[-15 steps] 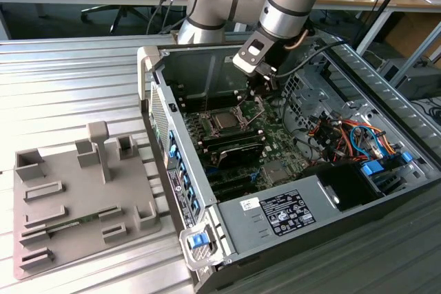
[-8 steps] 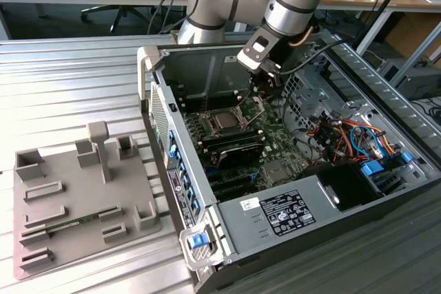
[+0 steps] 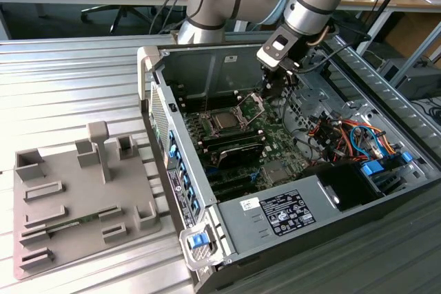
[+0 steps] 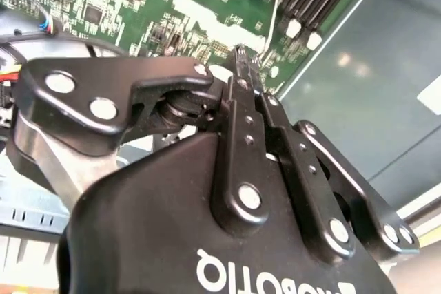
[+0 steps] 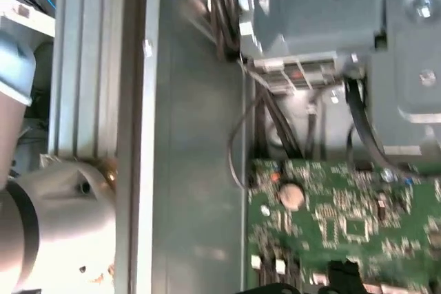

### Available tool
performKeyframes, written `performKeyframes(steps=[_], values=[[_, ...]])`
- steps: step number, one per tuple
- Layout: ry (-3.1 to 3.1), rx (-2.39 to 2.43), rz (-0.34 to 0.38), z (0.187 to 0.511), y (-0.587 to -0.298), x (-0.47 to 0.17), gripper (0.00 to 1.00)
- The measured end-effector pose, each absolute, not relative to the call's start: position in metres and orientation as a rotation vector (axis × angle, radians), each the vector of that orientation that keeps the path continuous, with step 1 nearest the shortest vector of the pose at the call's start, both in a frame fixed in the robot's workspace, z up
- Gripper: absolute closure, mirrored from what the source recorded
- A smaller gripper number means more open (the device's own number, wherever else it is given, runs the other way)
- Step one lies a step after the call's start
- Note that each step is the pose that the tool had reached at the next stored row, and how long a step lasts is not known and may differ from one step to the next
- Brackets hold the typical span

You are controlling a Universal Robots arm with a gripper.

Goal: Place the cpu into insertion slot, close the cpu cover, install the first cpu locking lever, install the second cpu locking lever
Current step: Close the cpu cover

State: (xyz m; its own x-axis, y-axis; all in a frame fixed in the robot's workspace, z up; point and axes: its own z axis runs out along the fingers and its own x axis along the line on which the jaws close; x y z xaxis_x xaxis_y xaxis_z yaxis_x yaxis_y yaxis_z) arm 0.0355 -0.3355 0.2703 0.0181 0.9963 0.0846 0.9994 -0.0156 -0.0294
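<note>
In the exterior view the cpu (image 3: 224,121) lies flat, silvery face up, in the insertion slot (image 3: 211,114) on the green board inside the open computer case. The cpu cover (image 3: 252,106) stands tilted up from the slot's edge on the exterior view's right. My gripper (image 3: 275,93) hangs just to the right of the raised cover, a little above the board. In the second wrist view the gripper (image 4: 240,60) has its black fingers (image 4: 234,122) pressed together over the green board, and I see nothing between them.
The case wall (image 3: 157,94) rises at the exterior view's left of the board. Black memory slots (image 3: 234,147) lie in front of the slot, coloured cables (image 3: 348,135) to its right, and a power supply (image 3: 289,213) near the front. A grey fixture tray (image 3: 83,197) sits outside the case.
</note>
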Motion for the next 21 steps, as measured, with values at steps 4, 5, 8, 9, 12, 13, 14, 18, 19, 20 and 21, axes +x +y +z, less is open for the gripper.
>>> performKeyframes(steps=[4,5,8,9,12,13,14,18,19,20,21], values=[[-2.142,-2.178,-0.037,0.267,-0.336,0.046,0.89],[-2.144,-2.178,-0.029,0.266,-0.336,0.049,0.89],[-2.147,-2.179,-0.011,0.26,-0.336,0.052,0.89],[-2.147,-2.178,-0.009,0.258,-0.336,0.052,0.89],[-2.152,-2.171,-0.006,0.253,-0.336,0.052,0.89],[-2.153,-2.17,-0.006,0.252,-0.336,0.052,0.89],[-2.154,-2.169,-0.006,0.251,-0.336,0.049,0.89],[-2.154,-2.169,-0.006,0.251,-0.336,0.032,0.89],[-2.154,-2.169,-0.006,0.251,-0.336,0.031,0.89],[-2.154,-2.169,-0.007,0.251,-0.336,0.03,0.89],[-2.154,-2.169,-0.007,0.251,-0.336,0.027,0.89]])
